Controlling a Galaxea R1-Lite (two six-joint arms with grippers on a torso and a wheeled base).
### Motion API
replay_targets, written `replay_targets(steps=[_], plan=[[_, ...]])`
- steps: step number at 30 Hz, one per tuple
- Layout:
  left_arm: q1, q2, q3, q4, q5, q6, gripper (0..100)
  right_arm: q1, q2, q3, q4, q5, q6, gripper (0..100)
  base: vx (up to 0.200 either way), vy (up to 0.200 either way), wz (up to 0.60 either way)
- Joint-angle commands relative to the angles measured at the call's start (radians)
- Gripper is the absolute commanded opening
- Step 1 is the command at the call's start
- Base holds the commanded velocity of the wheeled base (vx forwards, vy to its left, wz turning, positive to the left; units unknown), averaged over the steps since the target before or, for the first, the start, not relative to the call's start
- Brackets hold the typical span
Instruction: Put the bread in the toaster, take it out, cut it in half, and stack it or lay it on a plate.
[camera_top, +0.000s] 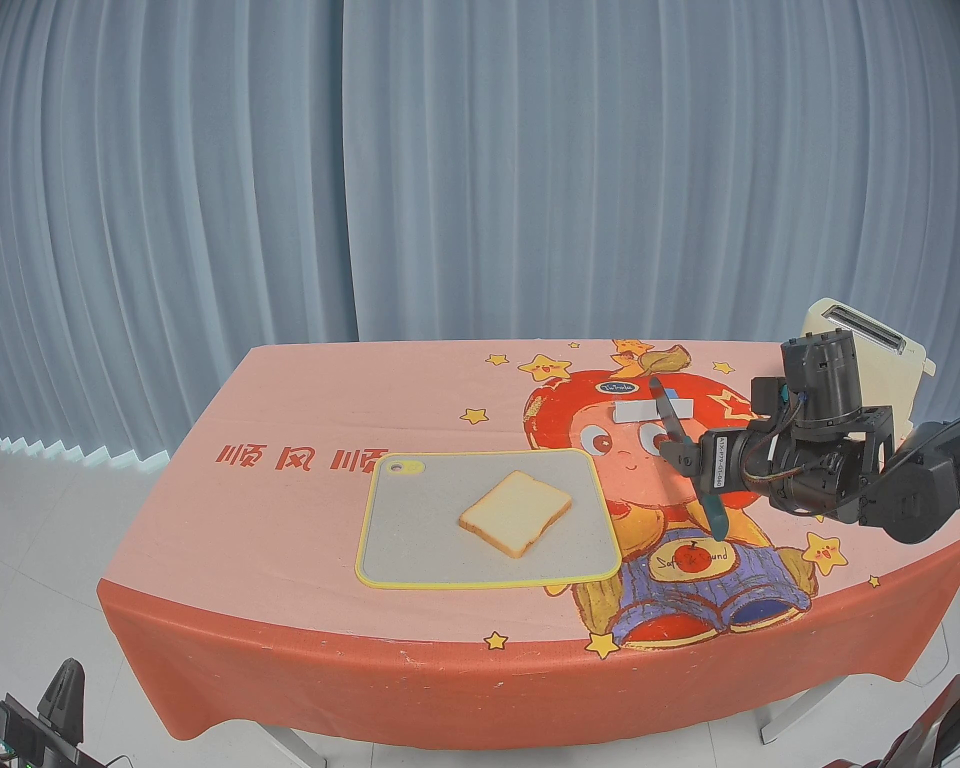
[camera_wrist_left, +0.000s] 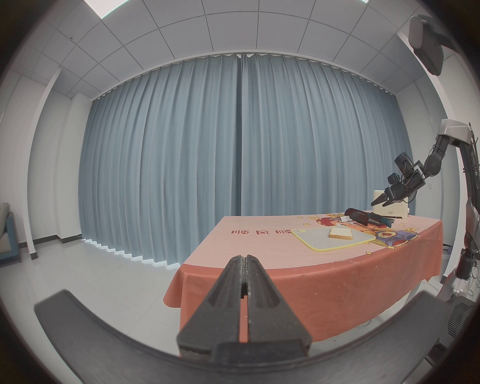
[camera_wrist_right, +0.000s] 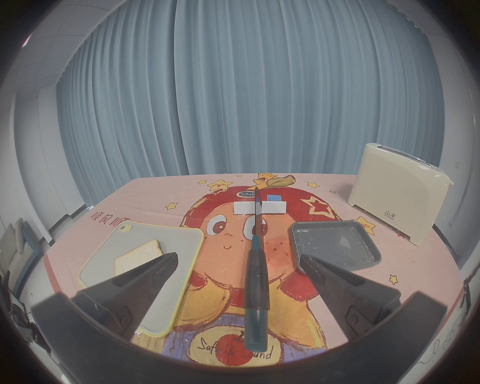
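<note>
At the table's far right stands the toaster; nearer, the cutting board and grey tray. Bread lies whole on the board — we judge cutting and plating outstanding. Knife lies beneath the right gripper, spread wide, empty; left gripper closed, holding nothing

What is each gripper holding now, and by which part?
Nothing is held. The right gripper is open above the knife, which lies on the table. The left gripper is shut with nothing in it.
</note>
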Motion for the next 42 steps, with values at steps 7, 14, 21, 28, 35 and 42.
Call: replay_targets(steps=[7, 14, 21, 28, 35, 42], plan=[[0.000, -0.004, 0.018, 0.000, 0.002, 0.000, 0, -0.007, 0.031, 0.003, 0.004, -0.001, -0.003, 100, 0.000, 0.000, 0.00], [0.000, -0.004, 0.018, 0.000, 0.000, 0.000, 0, -0.009, 0.059, 0.005, 0.002, -0.003, -0.006, 100, 0.000, 0.000, 0.00], [0.000, -0.004, 0.018, 0.000, 0.000, 0.000, 0, -0.009, 0.065, 0.003, 0.002, -0.003, -0.006, 100, 0.000, 0.000, 0.00], [0.000, -0.004, 0.018, 0.000, 0.000, -0.001, 0, -0.009, 0.077, 0.000, 0.001, -0.003, -0.007, 100, 0.000, 0.000, 0.00], [0.000, -0.004, 0.018, 0.000, 0.000, -0.001, 0, -0.010, 0.082, 0.000, 0.001, -0.003, -0.007, 100, 0.000, 0.000, 0.00], [0.000, -0.004, 0.018, 0.000, 0.002, 0.000, 0, -0.016, 0.088, -0.001, -0.001, -0.003, -0.007, 100, 0.000, 0.000, 0.00]])
